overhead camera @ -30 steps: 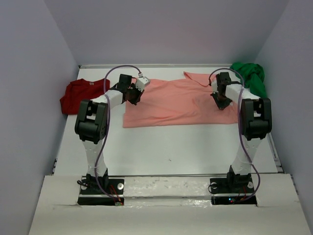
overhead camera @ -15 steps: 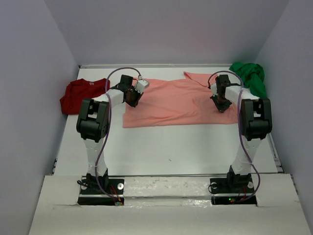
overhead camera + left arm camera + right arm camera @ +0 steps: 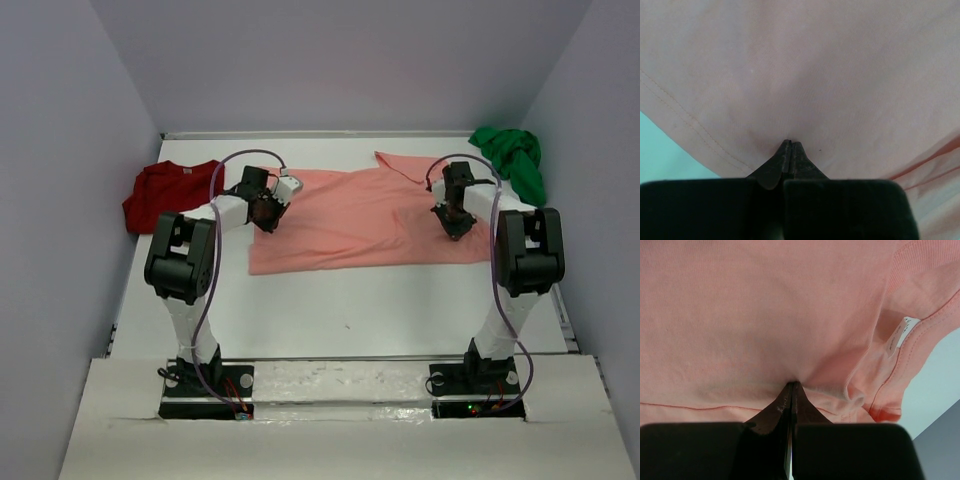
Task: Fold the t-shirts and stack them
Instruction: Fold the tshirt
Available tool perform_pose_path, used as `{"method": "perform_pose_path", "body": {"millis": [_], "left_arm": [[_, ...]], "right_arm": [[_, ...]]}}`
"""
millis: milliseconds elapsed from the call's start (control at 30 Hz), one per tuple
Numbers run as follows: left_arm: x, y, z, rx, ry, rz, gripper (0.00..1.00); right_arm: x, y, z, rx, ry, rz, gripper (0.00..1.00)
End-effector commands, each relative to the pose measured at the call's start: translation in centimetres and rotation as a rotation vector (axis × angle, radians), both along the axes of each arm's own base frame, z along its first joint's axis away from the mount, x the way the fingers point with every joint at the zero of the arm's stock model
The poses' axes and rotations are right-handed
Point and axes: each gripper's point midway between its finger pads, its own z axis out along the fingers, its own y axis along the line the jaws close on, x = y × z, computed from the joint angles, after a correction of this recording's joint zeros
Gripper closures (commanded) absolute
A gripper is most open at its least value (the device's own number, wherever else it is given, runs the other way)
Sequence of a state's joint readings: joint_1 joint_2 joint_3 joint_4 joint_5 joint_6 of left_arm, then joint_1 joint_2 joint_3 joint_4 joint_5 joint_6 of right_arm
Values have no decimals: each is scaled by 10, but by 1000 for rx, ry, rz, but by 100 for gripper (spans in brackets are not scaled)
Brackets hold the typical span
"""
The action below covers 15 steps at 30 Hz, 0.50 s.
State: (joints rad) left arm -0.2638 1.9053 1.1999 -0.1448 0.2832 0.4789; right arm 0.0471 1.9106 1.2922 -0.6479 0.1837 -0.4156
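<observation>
white table [image 3: 340,310] bears salmon-pink shirt [image 3: 350,215], dark red shirt [image 3: 160,195], green shirt [image 3: 510,155].

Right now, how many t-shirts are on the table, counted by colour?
Salmon-pink t-shirt: 1
Dark red t-shirt: 1
Bright green t-shirt: 1
Total: 3
</observation>
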Motion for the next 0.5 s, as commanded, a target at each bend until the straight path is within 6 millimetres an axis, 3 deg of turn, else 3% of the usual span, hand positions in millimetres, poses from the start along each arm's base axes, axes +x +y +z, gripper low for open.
{"method": "perform_pose_path", "body": {"millis": [0, 467], "left_arm": [[-36, 9, -6, 41, 69, -20, 100], [-91, 31, 9, 102, 85, -49, 100]], "right_arm": [[-17, 2, 11, 2, 16, 23, 100], [-77, 24, 20, 65, 79, 126, 100]]}}
